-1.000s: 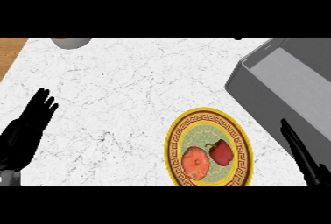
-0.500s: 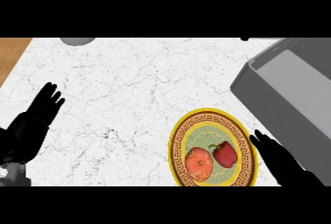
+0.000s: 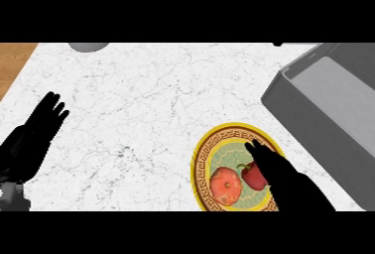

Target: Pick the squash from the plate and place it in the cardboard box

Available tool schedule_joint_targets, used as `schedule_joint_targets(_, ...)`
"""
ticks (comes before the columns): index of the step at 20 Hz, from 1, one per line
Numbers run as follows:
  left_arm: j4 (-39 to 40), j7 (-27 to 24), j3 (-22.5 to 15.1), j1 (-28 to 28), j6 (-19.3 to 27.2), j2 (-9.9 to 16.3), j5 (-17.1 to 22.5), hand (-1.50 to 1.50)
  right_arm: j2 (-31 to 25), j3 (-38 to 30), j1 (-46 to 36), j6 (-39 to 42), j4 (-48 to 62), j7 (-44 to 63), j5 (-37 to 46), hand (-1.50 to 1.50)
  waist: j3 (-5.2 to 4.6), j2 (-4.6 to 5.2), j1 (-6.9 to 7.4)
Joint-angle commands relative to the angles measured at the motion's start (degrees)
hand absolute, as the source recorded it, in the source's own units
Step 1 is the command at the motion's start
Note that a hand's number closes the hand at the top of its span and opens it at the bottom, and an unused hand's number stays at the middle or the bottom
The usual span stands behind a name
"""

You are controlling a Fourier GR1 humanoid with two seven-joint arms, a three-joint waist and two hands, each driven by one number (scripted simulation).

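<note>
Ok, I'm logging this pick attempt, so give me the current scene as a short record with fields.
plate: yellow-rimmed plate near the counter's front edge
squash: orange, round squash lying on the plate
other item on plate: red pepper right of the squash, partly covered by the hand
right hand: right hand over the plate, fingers straight, holding nothing
left hand: left hand open at the view's left, resting
box: grey box right of and behind the plate
counter: white marble counter

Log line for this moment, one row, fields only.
phase: reach | right hand: open, over plate | squash: on plate, ungrasped | left hand: resting | cardboard box: right
</note>
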Motion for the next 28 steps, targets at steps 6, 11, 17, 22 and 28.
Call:
schedule_joint_targets(6,2.4,-1.3,0.6,-0.9,-0.5,-2.1,-2.7,0.0,7.8,4.5,-4.6,5.6,4.8,10.7,1.5,-1.5,0.08,-0.13,-0.83)
schedule_joint_targets(11,-1.4,-0.3,1.4,2.7,-0.7,-3.9,-3.5,0.0,7.9,3.8,-1.1,5.0,6.2,4.5,4.1,-1.5,0.12,-0.2,-0.79)
schedule_joint_targets(17,0.7,0.1,3.9,0.8,-3.6,-4.6,-4.2,0.0,10.0,1.0,-0.7,5.7,8.4,-0.9,7.5,-1.5,0.13,-0.16,-0.89)
schedule_joint_targets(22,-0.8,0.4,3.2,0.9,-2.7,-6.5,-6.5,0.0,12.2,1.7,-2.4,9.4,9.6,-0.1,9.5,-1.5,0.12,-0.17,-0.86)
schedule_joint_targets(28,-1.8,3.2,3.5,-0.9,-1.9,-7.4,-6.5,0.0,16.2,3.3,-3.9,11.9,11.2,3.9,11.5,-1.5,0.11,-0.18,-0.93)
